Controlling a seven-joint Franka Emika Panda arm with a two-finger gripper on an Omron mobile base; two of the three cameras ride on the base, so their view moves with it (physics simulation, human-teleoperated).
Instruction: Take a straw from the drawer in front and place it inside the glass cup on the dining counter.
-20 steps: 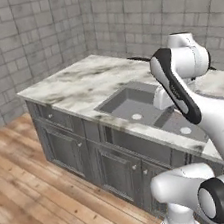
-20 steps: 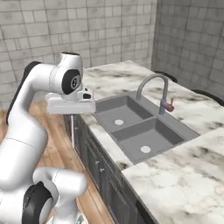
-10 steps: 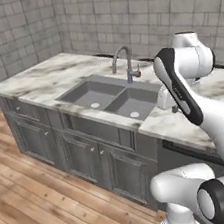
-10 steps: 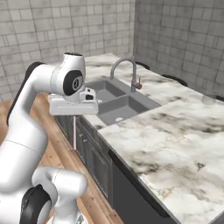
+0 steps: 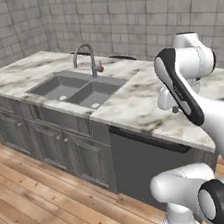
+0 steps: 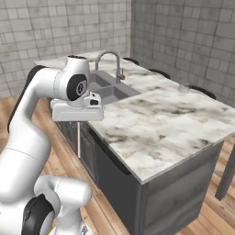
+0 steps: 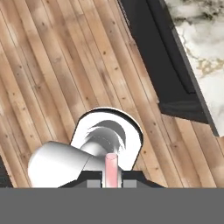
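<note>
Already gripped: the straw (image 7: 111, 168), pinched at one end between the pressed-together fingertips of the gripper (image 7: 111, 183).
Straw's long axis: near vertical; in the right base view the straw (image 6: 78, 140) hung straight down from the gripper (image 6: 78, 122), free end toward the wooden floor (image 7: 65, 65).
Straw's place: in the air beside the near front of the dining counter (image 6: 174, 124), most of its length below the level of the marble top.
Glass cup: the glass cup (image 6: 183, 88) stood upright near the counter's far edge, close to the black stools (image 6: 202, 91).
Deciding relation: the cup lay well apart from the gripper, across the slab and off to its right, and higher than the straw's free end.
Judgement: the straw already pointed the right way for the cup's mouth; it probably had to be raised clear of the top and carried across before being lowered in.
</note>
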